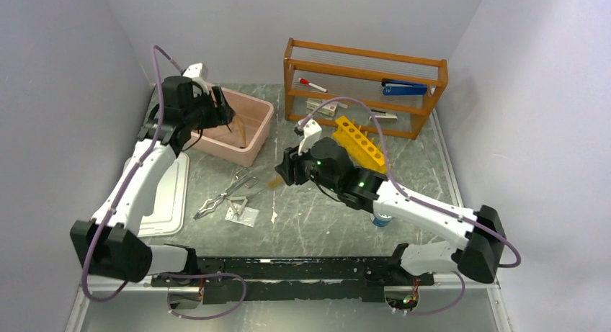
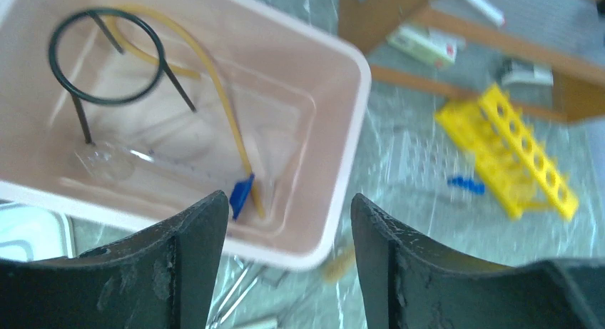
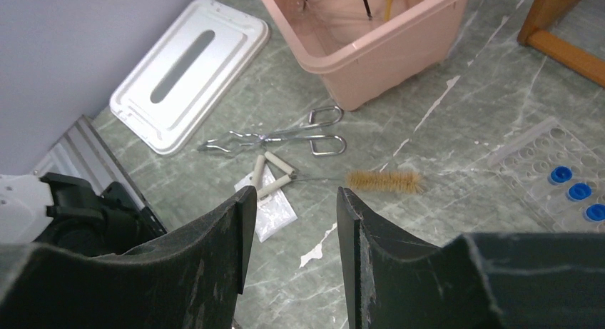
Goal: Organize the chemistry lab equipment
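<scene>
**Fig.** Lab-kit sorting, overhead & wrist views.

- **Far left, overhead frame:** white lid (image 1: 169,202), flat on the surface (image 1: 317,220).
- **Upper left:** pink bin (image 1: 248,152), w/ the L end effector (image 2: 285,208) hanging over its near rim, fingers spread, nothing between them.
- **Inside the bin (L wrist view, upper left):** black ring stand (image 2: 105,102), w/ tan tubing (image 2: 227,108) curving past it. A thin glass rod (image 2: 171,166) lies along the floor, and a small blue piece (image 2: 241,193) sits at the tubing's lower end.
- **Ctr-left, outside the bin:** silvery tongs (image 3: 275,138), loose on the surface. Just below them are a white-sleeved wire piece (image 3: 272,172) and a clear packet (image 3: 275,216); to the right, a bristle brush (image 3: 385,180).
- **Ctr:** R end effector (image 3: 294,197), fingers spread & empty, poised above this cluster.
- **Right edge, R wrist frame:** blue-capped tubes (image 3: 576,192) seated in a clear tray (image 3: 524,147).
- **Right of ctr, overhead:** yellow tube rack (image 1: 358,143); behind it, wooden shelf (image 1: 367,53).

**Step in hand, as judged:** an R-side pick from the cluster, prob. tongs or brush, for transfer to the bin. To do it well:

- Choose one item & centre both fingers on it before descending.
- For the tongs, close across the paired shanks, not the finger loops.
- Keep clear of the packet, which looks light enough to be dragged.
- The L arm should rise straight up, so it snags neither ring stand nor tubing and leaves the bin mouth free.
</scene>
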`<act>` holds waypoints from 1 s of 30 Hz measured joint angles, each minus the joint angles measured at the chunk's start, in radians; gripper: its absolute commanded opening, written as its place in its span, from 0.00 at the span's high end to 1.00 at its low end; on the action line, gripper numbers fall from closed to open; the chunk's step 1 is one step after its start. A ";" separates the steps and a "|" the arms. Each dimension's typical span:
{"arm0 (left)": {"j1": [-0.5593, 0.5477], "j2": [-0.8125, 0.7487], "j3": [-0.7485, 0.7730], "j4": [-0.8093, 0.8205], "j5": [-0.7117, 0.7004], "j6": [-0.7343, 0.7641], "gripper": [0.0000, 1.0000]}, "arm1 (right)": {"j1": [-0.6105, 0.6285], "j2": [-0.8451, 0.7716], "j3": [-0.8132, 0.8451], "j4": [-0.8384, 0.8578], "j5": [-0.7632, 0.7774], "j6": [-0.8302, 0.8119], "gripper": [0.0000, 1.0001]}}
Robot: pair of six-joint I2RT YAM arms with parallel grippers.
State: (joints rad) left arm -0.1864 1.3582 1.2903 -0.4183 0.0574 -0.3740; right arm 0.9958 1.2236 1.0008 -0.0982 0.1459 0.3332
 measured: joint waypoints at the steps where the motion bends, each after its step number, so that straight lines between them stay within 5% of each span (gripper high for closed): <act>1: 0.000 -0.035 -0.024 -0.020 0.033 0.032 0.29 | 0.000 0.021 0.004 -0.002 0.000 0.001 0.51; 6: -0.043 -0.163 -0.175 -0.056 0.164 0.146 0.19 | 0.000 0.139 0.019 -0.026 0.011 0.049 0.53; 10: -0.183 -0.181 -0.274 -0.061 0.173 0.183 0.19 | -0.002 0.204 0.023 -0.051 0.052 0.129 0.54; 17: -0.356 -0.074 -0.303 -0.074 0.092 0.206 0.36 | -0.077 0.109 -0.077 -0.064 0.164 0.308 0.58; 30: -0.391 0.200 -0.303 -0.089 0.045 0.221 0.49 | -0.120 -0.148 -0.262 -0.045 0.311 0.428 0.60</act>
State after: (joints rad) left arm -0.5774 1.5585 0.9871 -0.5068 0.1020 -0.1528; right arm 0.8761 1.0752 0.7383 -0.1436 0.4568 0.7609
